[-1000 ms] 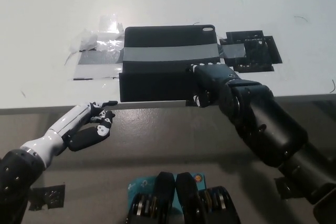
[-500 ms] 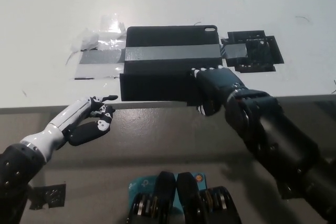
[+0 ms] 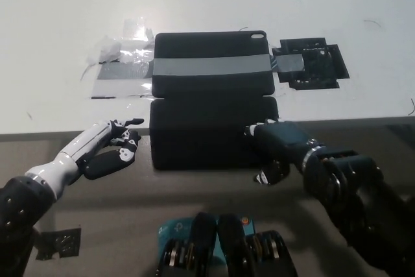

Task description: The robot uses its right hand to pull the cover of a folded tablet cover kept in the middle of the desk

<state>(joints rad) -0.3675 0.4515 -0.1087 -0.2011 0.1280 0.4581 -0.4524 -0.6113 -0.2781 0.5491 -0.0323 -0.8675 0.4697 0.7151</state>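
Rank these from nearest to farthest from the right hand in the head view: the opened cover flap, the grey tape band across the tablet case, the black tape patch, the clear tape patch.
1. Cover flap, directly at the right hand, on its left side.
2. Grey tape band, farther up the desk, across the case.
3. Black tape patch, upper right; too close to the band to rank firmly.
4. Clear tape patch, far upper left.

Single head view, steeply downward
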